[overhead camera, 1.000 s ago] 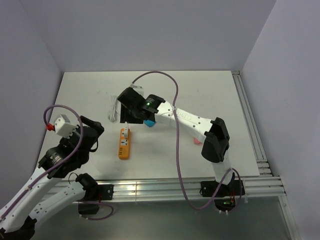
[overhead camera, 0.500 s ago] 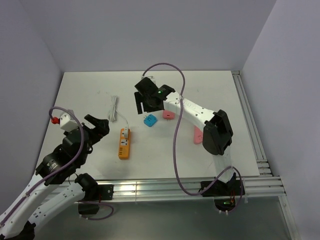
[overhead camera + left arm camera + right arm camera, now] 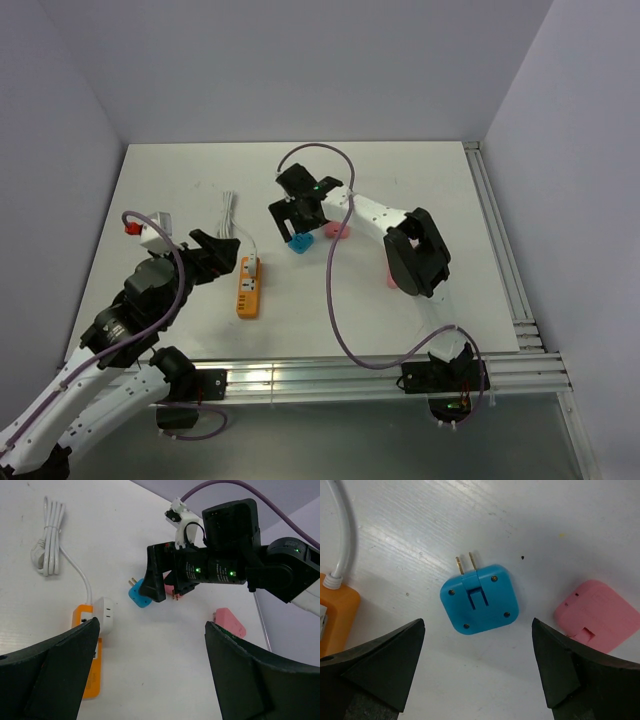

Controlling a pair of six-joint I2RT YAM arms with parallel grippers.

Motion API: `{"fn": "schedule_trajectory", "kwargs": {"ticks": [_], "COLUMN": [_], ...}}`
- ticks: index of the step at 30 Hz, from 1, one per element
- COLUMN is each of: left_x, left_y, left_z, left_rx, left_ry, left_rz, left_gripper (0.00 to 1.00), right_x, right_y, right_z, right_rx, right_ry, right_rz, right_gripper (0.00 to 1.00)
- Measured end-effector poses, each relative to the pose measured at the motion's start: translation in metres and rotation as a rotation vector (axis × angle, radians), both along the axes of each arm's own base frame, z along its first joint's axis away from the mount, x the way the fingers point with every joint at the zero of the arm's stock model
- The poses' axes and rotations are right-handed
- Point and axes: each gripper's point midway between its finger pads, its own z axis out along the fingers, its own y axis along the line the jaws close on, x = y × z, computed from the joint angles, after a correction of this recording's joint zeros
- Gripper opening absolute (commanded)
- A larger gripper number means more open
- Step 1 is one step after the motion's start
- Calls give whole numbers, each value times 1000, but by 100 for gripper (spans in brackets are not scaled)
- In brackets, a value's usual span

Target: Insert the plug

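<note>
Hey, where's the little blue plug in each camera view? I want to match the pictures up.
Top external: the blue plug lies mid-table, right of the orange power strip.
Left wrist: left of centre, prongs pointing up-left, with the strip at lower left.
Right wrist: centre of the picture, prongs pointing up, with the strip at the left edge.
Shared landmark: the orange power strip, always on the plug's left.

the right gripper hangs over the blue plug, which lies on the white table just beside a pink plug. the left gripper is near the orange power strip.
</note>
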Motion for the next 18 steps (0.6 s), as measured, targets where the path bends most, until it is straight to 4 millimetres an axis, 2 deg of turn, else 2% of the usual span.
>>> {"fn": "schedule_trajectory", "kwargs": {"ticks": [6,11,13,18], "left_x": [5,6,6,6], "left_y": [-8,-10,-11,-12], "left_z": [-4,-1,0,1], "left_rx": [19,13,13,9], "left_ry": [8,-5,-6,-9], "left_rz": [-21,-28,-29,-36], "left_gripper": [92,92,92,92], "right_x": [7,3,2,4], "right_y": [-5,-5,-3,1], "right_z": [-12,-36,-37,-38], "right_rx": [-4,-20,-12,-6], "right_ry": [14,65,70,71], "right_rz": [31,52,60,65], "right_gripper": [93,91,90,76]}}
